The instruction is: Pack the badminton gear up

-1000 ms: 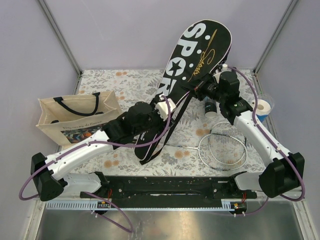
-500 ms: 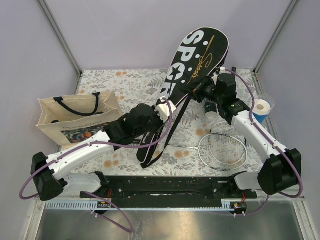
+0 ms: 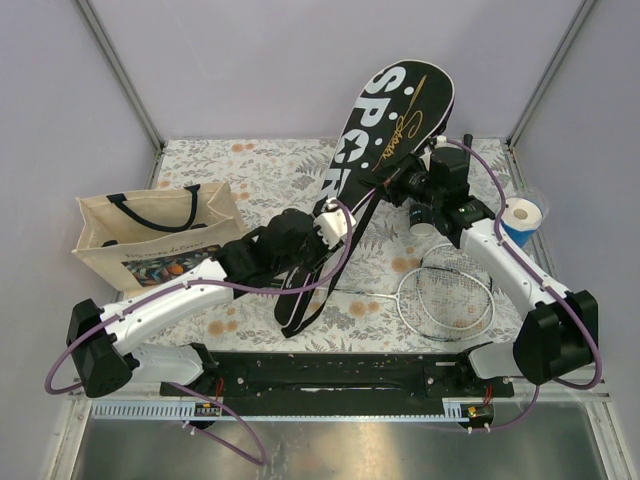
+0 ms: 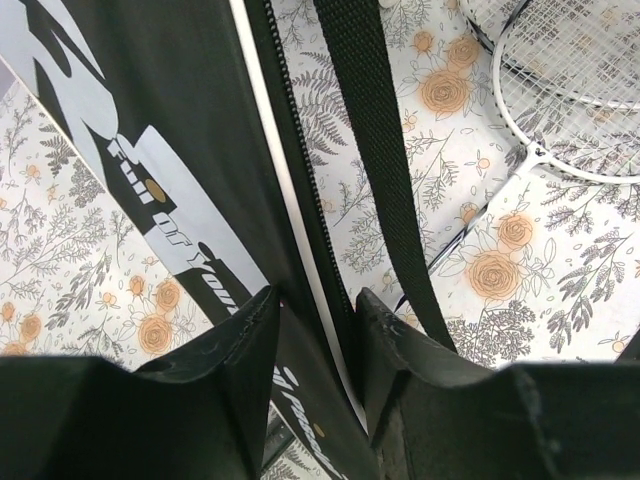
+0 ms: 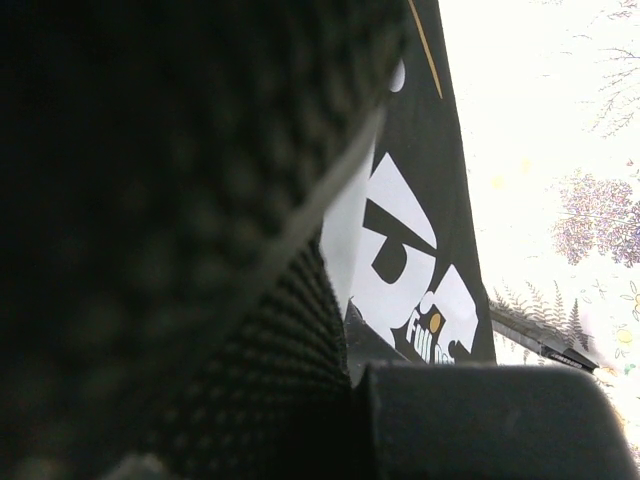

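Black cover (image 3: 392,115) sits with its zip edge between your left hand's closing jaws; you cannot tell whether the right hand (image 3: 402,186) holds it, so a slip could drop it onto the racket (image 3: 446,292).

Raised cover (image 3: 385,130) bars centre; tote (image 3: 150,235) blocks L; open tabletop (image 3: 250,170) btwn them.

In the right wrist view a blurred dark mesh surface (image 5: 170,220) sits right against the lens and fills most of the frame, so the grip of the right gripper (image 3: 397,184) cannot be made out. The cover (image 4: 170,130) runs out of frame above the left gripper (image 4: 315,320). The racket (image 4: 570,90) is cropped there too. The tube (image 3: 422,216) beneath the right wrist is mostly hidden.
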`<action>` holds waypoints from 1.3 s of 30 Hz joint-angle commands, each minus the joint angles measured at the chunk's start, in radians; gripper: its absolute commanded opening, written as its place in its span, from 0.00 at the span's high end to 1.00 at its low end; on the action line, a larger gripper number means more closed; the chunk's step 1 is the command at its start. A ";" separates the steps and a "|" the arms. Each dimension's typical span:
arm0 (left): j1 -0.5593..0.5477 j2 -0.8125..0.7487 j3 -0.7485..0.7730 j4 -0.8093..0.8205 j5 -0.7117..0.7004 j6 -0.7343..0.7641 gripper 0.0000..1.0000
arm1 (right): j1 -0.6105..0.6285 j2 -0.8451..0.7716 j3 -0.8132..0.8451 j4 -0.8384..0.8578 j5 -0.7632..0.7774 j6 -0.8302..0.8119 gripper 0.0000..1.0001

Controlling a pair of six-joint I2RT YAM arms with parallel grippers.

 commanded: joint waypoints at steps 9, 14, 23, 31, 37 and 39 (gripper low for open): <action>-0.009 -0.061 0.032 -0.033 -0.045 0.040 0.50 | 0.000 0.002 0.010 0.068 0.007 -0.024 1.00; -0.009 -0.071 0.023 -0.040 -0.060 0.051 0.50 | -0.001 0.003 0.010 0.067 0.010 -0.026 1.00; -0.009 -0.079 0.022 -0.060 -0.048 0.062 0.57 | -0.001 -0.001 0.008 0.065 0.012 -0.027 1.00; -0.009 -0.053 0.009 -0.031 -0.123 0.066 0.79 | -0.001 -0.001 0.013 0.056 0.010 -0.030 1.00; -0.009 -0.016 0.041 -0.068 -0.074 0.043 1.00 | -0.001 0.031 0.022 0.062 0.000 -0.041 0.98; -0.009 -0.006 0.049 -0.083 -0.056 0.019 1.00 | -0.001 0.052 0.036 0.082 -0.010 -0.055 0.88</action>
